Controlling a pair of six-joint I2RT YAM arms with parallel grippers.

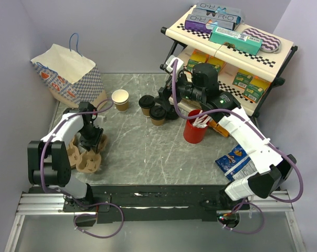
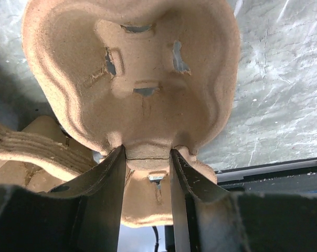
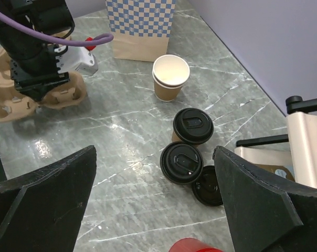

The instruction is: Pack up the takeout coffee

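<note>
The takeout coffee is two small brown cups with black lids, one (image 1: 146, 104) (image 3: 193, 126) just behind the other (image 1: 158, 114) (image 3: 181, 161), standing on the marble table. My right gripper (image 1: 166, 100) (image 3: 154, 152) hovers above them, open wide, with nothing between its fingers. A moulded cardboard cup carrier (image 1: 84, 159) (image 2: 132, 79) (image 3: 22, 100) lies at the left of the table. My left gripper (image 1: 90, 142) (image 2: 147, 157) is shut on the ridge between its cup wells.
A lidless brown cup (image 1: 120, 100) (image 3: 170, 77) stands near a checked paper bag (image 1: 69, 73) (image 3: 140, 26). A loose black lid (image 3: 208, 185) lies by the nearer coffee. A red cup of stirrers (image 1: 194, 126), a blue snack bag (image 1: 234, 160) and a stocked shelf (image 1: 232, 42) fill the right.
</note>
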